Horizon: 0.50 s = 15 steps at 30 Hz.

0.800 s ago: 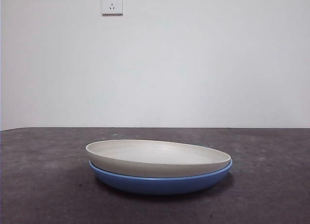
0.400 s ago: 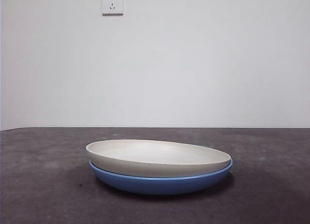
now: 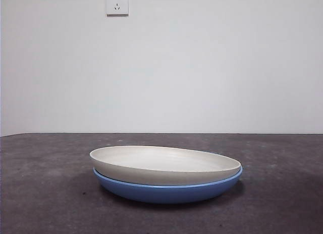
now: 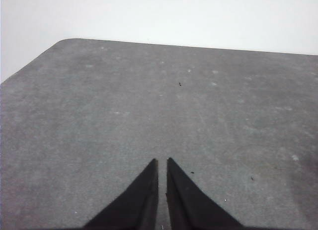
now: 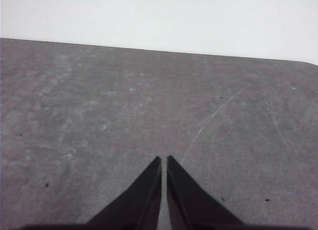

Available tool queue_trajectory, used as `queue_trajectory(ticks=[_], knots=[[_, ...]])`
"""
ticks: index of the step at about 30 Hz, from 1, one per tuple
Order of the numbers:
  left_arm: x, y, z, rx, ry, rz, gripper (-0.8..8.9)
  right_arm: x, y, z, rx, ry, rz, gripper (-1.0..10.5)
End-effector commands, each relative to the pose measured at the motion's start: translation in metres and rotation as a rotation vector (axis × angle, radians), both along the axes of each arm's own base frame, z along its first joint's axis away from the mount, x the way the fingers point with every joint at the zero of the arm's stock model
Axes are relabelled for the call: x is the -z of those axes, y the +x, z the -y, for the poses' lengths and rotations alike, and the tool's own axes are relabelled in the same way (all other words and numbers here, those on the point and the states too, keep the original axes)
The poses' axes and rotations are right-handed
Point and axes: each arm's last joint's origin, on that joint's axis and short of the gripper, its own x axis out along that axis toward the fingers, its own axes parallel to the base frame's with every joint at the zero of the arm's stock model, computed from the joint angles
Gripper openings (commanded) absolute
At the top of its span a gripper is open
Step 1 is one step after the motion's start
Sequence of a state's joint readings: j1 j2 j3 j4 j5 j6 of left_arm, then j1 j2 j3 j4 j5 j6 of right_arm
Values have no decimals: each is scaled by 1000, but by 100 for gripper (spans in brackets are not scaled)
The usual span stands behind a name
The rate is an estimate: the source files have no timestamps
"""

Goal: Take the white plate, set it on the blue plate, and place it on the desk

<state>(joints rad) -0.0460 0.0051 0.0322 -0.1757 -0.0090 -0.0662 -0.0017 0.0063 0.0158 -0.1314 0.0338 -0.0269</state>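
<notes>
Both hands (image 4: 162,163) (image 5: 164,160) closed, empty.

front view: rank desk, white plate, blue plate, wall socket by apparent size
1. desk
2. white plate and blue plate: about equal in width, stacked, so no ranking between them
3. wall socket: far off, so its true size is unsure

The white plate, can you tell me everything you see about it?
The white plate is round, wide and shallow, cream-coloured and matte, with faint rings inside. It is empty and sits nested in the blue plate, tilted a little, its left rim higher. Only the blue plate touches it; no gripper is near.
</notes>
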Motion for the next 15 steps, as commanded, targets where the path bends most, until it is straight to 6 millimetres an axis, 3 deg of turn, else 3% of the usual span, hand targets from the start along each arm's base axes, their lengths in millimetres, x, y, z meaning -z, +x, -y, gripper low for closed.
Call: queue_trajectory(ticks=[1,15], knots=[[5,1,0,-5,-2,-4,28,3,0,0,0,-8,-18,15],[5,1,0,-5,-2,-3,28,4,0,0,-7,-2,-28,15]])
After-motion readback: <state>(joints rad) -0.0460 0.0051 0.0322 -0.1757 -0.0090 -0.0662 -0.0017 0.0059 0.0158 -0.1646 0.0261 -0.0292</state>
